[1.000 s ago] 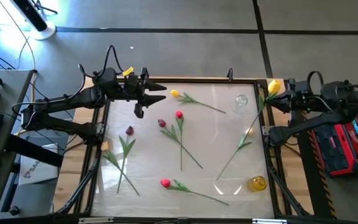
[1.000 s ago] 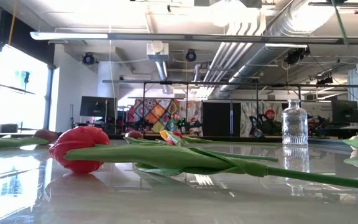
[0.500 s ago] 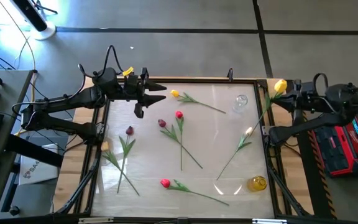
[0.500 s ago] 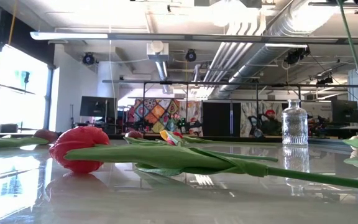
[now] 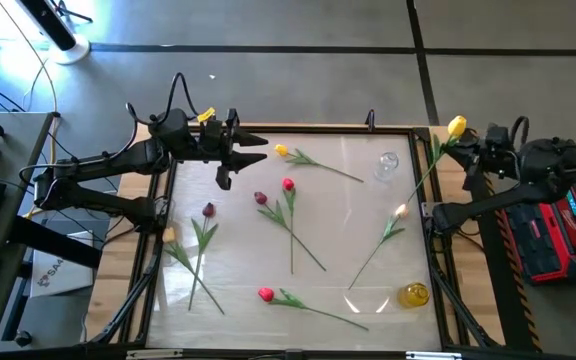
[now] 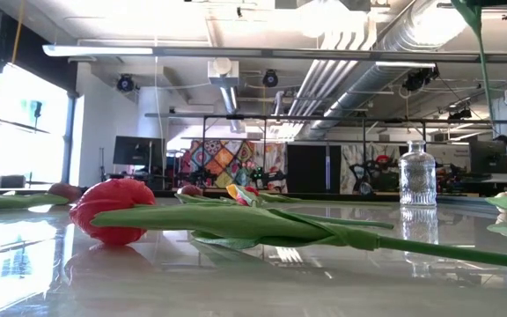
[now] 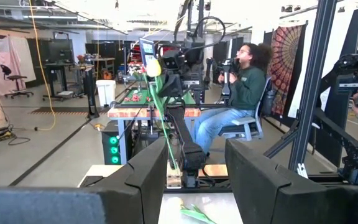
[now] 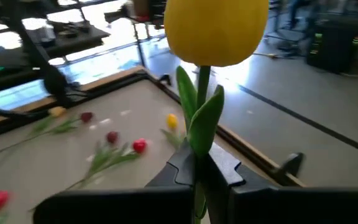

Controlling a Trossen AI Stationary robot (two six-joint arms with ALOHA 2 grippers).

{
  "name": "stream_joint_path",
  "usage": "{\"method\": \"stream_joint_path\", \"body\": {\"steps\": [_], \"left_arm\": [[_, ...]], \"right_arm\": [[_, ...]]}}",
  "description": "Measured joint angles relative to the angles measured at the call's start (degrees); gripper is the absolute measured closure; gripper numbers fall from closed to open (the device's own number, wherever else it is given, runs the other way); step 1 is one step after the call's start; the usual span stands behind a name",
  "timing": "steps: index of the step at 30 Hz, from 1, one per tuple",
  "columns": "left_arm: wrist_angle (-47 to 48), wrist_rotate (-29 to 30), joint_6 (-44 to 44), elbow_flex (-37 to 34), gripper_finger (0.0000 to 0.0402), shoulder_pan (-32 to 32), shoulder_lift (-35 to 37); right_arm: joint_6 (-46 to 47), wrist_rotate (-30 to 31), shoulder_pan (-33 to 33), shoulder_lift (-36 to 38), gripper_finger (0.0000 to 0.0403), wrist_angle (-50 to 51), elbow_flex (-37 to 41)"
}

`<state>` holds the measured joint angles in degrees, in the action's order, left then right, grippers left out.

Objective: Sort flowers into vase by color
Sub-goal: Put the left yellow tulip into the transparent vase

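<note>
Right gripper (image 5: pixel 476 155) jaws pinching yellow tulip (image 5: pixel 455 127) stem, head above jaws, left gripper (image 5: pixel 240 152) jaws spread, nothing between

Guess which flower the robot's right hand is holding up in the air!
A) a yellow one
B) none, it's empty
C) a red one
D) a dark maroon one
A: the right gripper is shut on the stem of the yellow flower, which is lifted over the table's right edge, while the red and maroon ones lie flat on the table.
</note>
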<state>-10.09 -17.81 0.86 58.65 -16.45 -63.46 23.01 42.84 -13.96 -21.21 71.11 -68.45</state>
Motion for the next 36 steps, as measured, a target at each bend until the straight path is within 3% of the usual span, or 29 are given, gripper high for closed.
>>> {"method": "stream_joint_path", "body": {"steps": [12, 17, 22, 29, 36], "left_arm": [[0.00, 0.01, 0.00, 0.00, 0.0251, -0.02, 0.00], [0.00, -0.01, 0.00, 0.00, 0.0251, -0.02, 0.00], [0.00, 0.01, 0.00, 0.00, 0.0251, -0.02, 0.00], [0.00, 0.00, -0.01, 0.00, 0.0251, -0.02, 0.00], [0.00, 0.01, -0.02, 0.00, 0.0251, 0.00, 0.00]], "right_arm": [[1.18, 18.58, -0.05, -3.11, 0.0403, 0.58, 0.02], [0.94, 26.30, -0.09, -4.73, 0.0403, -8.91, 5.49], [-5.53, 32.31, 0.39, -4.82, 0.0403, -20.99, 12.36], [-17.44, 32.83, 5.49, -5.15, 0.0403, -36.04, 16.61], [-18.73, 24.27, 15.00, -7.65, 0.0403, -38.93, 18.78]]}}
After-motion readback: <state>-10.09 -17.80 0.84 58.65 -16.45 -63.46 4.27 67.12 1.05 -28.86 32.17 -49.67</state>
